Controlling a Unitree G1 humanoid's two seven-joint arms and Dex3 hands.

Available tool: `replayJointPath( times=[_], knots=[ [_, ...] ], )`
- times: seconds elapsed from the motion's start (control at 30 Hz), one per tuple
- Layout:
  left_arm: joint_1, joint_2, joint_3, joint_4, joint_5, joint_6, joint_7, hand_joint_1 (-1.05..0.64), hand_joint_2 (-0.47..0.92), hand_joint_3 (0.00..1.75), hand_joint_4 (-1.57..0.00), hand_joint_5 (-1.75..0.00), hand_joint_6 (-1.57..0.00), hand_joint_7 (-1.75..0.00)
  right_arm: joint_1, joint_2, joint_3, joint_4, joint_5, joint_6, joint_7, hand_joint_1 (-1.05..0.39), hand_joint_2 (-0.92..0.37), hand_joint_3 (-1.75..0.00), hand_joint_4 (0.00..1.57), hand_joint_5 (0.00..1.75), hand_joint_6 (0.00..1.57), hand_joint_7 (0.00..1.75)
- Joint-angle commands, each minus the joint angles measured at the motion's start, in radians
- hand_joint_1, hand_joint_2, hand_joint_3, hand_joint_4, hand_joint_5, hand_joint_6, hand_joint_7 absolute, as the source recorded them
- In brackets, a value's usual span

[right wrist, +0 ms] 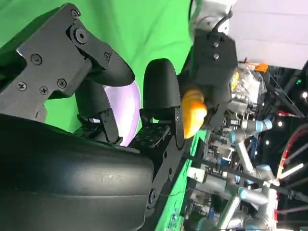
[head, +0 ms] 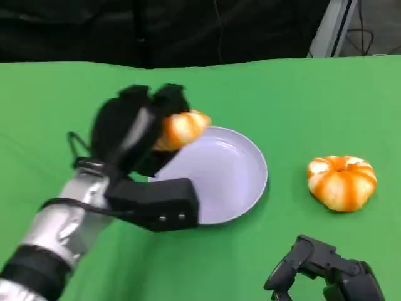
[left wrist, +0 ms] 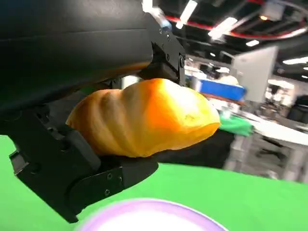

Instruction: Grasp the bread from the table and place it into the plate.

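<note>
My left hand (head: 135,128) grips an orange-yellow bread (head: 183,128), held in the air above the left rim of the lavender plate (head: 238,188). In the left wrist view the bread (left wrist: 144,118) sits between black fingers (left wrist: 96,43), with the plate's edge (left wrist: 149,216) below it. The right wrist view shows the same bread (right wrist: 194,111) in the left hand (right wrist: 214,57), beyond the plate (right wrist: 127,108). My right hand (head: 322,273) is low at the table's front right, holding nothing; its fingers (right wrist: 161,91) are apart.
A second, pumpkin-shaped bread (head: 341,182) lies on the green cloth (head: 294,100) to the right of the plate, just beyond my right hand. A dark backdrop lines the table's far edge.
</note>
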Motion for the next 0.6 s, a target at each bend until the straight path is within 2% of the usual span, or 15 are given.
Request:
replayJointPath(
  times=[0.03, 0.13, 0.33, 0.37, 0.47, 0.5, 0.53, 0.57, 0.6],
  knots=[
    [-0.054, -0.035, -0.021, 0.047, 0.008, 0.0, -0.015, -0.18, 0.33, 1.27, -0.91, -1.75, -0.72, -1.75, 0.007, -0.007, -0.01, 0.004, 0.019, -0.016, -0.001, -0.08, -0.28, -1.38, 0.75, 1.58, 0.81, 1.32],
    [-0.075, -0.073, -0.043, 0.089, 0.014, 0.023, -0.035, -0.18, 0.4, 1.17, -0.92, -1.75, -0.71, -1.75, 0.012, -0.005, -0.007, -0.002, 0.019, -0.012, -0.002, -0.09, -0.27, -1.38, 0.76, 1.58, 0.82, 1.32],
    [-0.103, -0.108, -0.06, 0.155, 0.014, 0.054, -0.058, -0.19, 0.42, 1.14, -0.94, -1.75, -0.7, -1.74, 0.015, -0.006, -0.005, -0.004, 0.02, -0.013, -0.001, -0.09, -0.28, -1.37, 0.76, 1.58, 0.81, 1.32],
    [-0.116, -0.12, -0.068, 0.185, 0.018, 0.076, -0.075, -0.18, 0.42, 1.12, -0.92, -1.75, -0.69, -1.69, 0.016, -0.005, -0.005, -0.005, 0.019, -0.012, -0.002, -0.09, -0.28, -1.37, 0.76, 1.58, 0.81, 1.32],
    [-0.15, -0.128, -0.103, 0.23, 0.047, 0.15, -0.153, -0.19, 0.53, 0.92, -0.76, -1.73, -0.74, -1.22, 0.016, -0.005, -0.005, -0.005, 0.017, -0.014, -0.004, -0.1, -0.28, -1.37, 0.76, 1.57, 0.82, 1.32],
    [-0.158, -0.124, -0.118, 0.232, 0.061, 0.173, -0.181, -0.25, 0.7, 0.65, -0.69, -1.25, -0.69, -0.77, 0.016, -0.004, -0.005, -0.004, 0.015, -0.016, -0.004, -0.1, -0.28, -1.37, 0.76, 1.57, 0.82, 1.32],
    [-0.17, -0.12, -0.139, 0.241, 0.08, 0.205, -0.232, -0.27, 0.8, 0.46, -0.69, -1.02, -0.73, -0.5, 0.015, -0.004, -0.005, -0.004, 0.017, -0.016, -0.004, -0.1, -0.28, -1.37, 0.76, 1.57, 0.82, 1.32],
    [-0.177, -0.117, -0.153, 0.245, 0.092, 0.229, -0.267, -0.4, 0.87, 0.32, -0.37, -0.7, -0.52, -0.24, 0.015, -0.004, -0.004, -0.004, 0.018, -0.015, -0.003, -0.1, -0.28, -1.37, 0.76, 1.57, 0.82, 1.31],
    [-0.18, -0.116, -0.161, 0.245, 0.097, 0.244, -0.289, -0.45, 0.9, 0.28, -0.26, -0.6, -0.45, -0.15, 0.015, -0.004, -0.004, -0.005, 0.019, -0.015, -0.003, -0.1, -0.28, -1.37, 0.76, 1.57, 0.82, 1.31]
  ],
)
